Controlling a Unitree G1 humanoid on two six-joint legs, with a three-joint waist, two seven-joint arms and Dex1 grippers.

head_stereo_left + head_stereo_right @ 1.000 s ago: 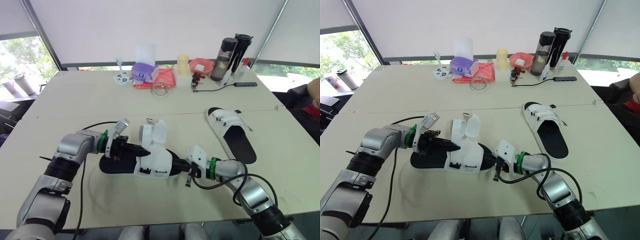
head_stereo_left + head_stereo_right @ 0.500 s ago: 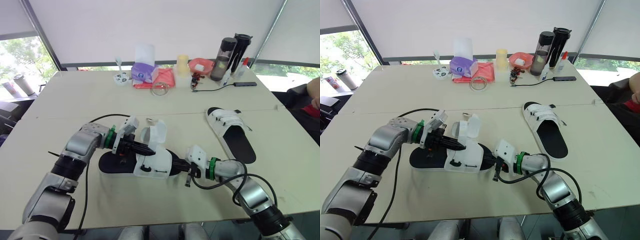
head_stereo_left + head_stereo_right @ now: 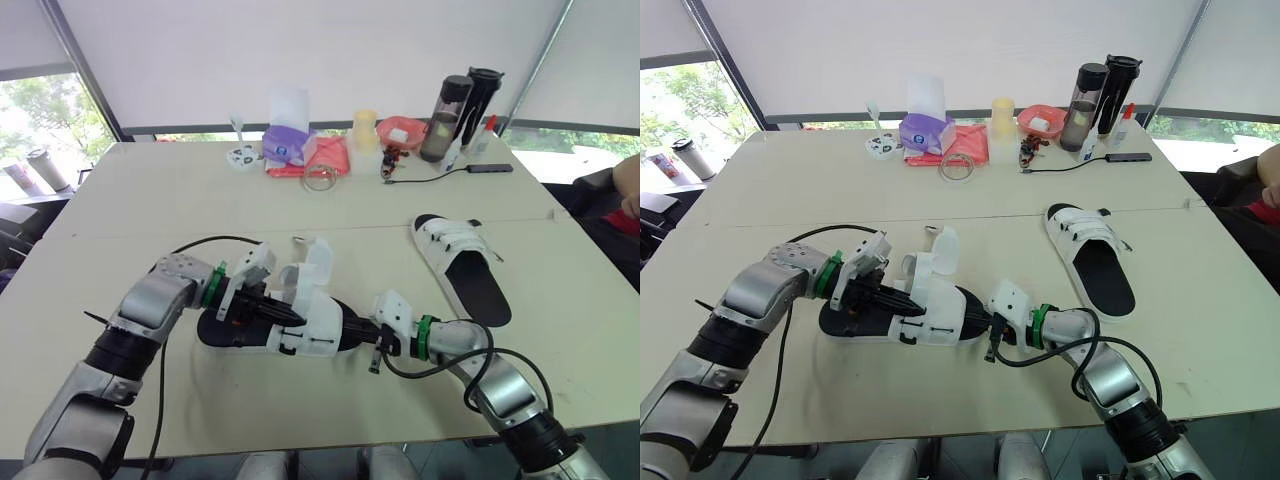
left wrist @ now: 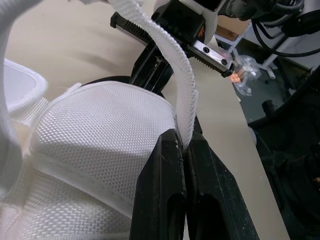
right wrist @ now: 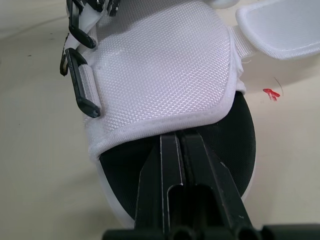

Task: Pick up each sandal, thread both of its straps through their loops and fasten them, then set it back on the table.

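Left wrist view shows my left gripper [image 4: 182, 137] clenched on a strap [image 4: 172, 60]. The sandal [image 3: 320, 322] lies lengthwise across the tabletop [image 3: 150, 200], with my right gripper [image 3: 373, 343] closed at its right end. The loops [image 5: 80, 85] sit on its near side.

Fingers [image 5: 162, 170] pressed together over sandal [image 5: 160, 65] black insole.

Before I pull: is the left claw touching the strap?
Touching. The left wrist view shows the strap pinched between the left claw's shut fingers.
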